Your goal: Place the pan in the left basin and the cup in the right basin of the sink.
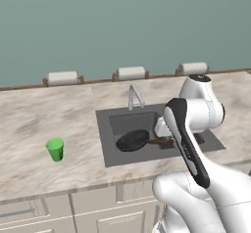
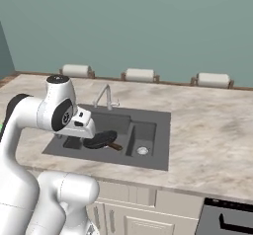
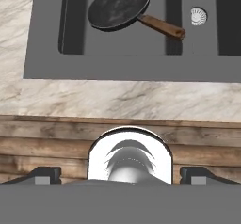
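Hand view had the end effector [image 3: 120, 175] spread wide and holding nothing, its tips at the frame's bottom corners, raised above the sink [image 3: 47, 58]. The pan [image 3: 120, 5] lay in the left basin [image 3: 75, 39], its handle pointing toward the divider. So the cup [image 1: 55, 149] came next, I judged; it stood upright on the table [image 1: 29, 119], well apart to the sink's left. A good approach would rise clear, swing left, descend straight over the rim and close gently around its tapered wall.
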{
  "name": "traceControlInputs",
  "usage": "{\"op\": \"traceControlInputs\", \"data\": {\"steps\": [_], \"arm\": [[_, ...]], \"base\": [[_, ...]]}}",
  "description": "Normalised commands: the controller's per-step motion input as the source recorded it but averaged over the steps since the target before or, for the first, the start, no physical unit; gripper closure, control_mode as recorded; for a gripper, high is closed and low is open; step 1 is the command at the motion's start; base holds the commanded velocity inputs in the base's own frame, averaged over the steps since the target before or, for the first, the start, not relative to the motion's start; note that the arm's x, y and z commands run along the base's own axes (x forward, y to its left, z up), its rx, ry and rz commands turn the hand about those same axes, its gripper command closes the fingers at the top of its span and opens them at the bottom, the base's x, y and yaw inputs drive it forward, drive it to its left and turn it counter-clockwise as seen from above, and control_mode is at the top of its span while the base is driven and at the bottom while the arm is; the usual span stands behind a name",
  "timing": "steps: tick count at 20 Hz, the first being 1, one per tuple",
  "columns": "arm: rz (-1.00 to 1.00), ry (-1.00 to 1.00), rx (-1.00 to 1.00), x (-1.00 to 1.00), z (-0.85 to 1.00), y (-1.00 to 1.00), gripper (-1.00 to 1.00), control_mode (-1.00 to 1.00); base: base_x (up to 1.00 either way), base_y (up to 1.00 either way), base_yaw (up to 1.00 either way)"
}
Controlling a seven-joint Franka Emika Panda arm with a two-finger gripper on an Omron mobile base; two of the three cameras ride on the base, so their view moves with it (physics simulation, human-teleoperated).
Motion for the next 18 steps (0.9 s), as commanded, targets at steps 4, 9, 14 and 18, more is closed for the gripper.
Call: {"op": "traceControlInputs", "data": {"steps": [4,9,14,18], "arm": [[0.0,0.0,0.0,0.0,0.0,0.0,-1.0,1.0],[0.0,0.0,0.0,0.0,0.0,0.0,-1.0,1.0],[0.0,0.0,0.0,0.0,0.0,0.0,-1.0,1.0],[0.0,0.0,0.0,0.0,0.0,0.0,-1.0,1.0]], "base": [[-0.05,0.51,0.0],[0.0,0.54,0.0],[0.0,0.5,0.0],[0.0,0.5,0.0]]}}
